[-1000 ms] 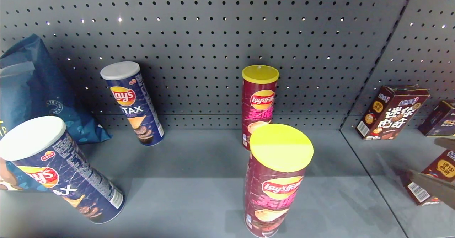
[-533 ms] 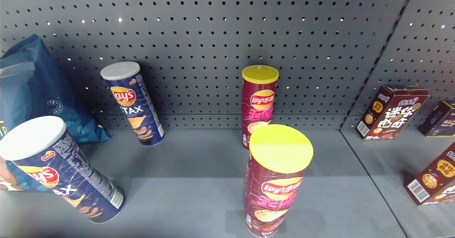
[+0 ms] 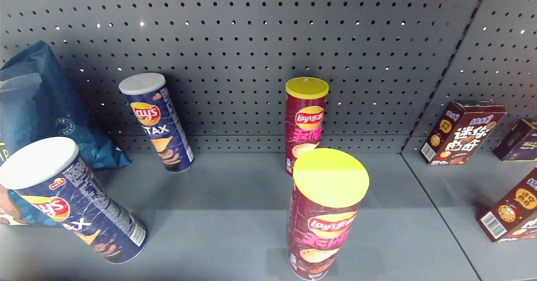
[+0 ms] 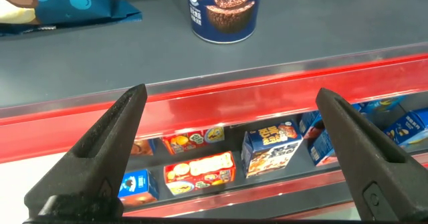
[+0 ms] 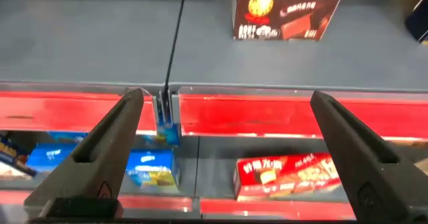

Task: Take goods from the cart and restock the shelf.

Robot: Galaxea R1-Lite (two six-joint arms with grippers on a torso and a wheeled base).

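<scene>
Left gripper (image 4: 231, 93) spread wide before shelf (image 4: 200, 63) edge, blue can (image 4: 224, 10) beyond

head cam looked forward and down, close on the grey shelf (image 3: 235, 197) and its pegboard back (image 3: 251, 42). left wrist cam sat close before the red shelf rail (image 4: 254, 97), facing inward between the left gripper (image 4: 231, 93) fingers, and shared the near blue chip can (image 4: 223, 10) with the head view. right wrist cam faced the same way past the right gripper (image 5: 227, 95), at the shelf seam (image 5: 175, 43), sharing the front brown snack box (image 5: 287, 7).
</scene>
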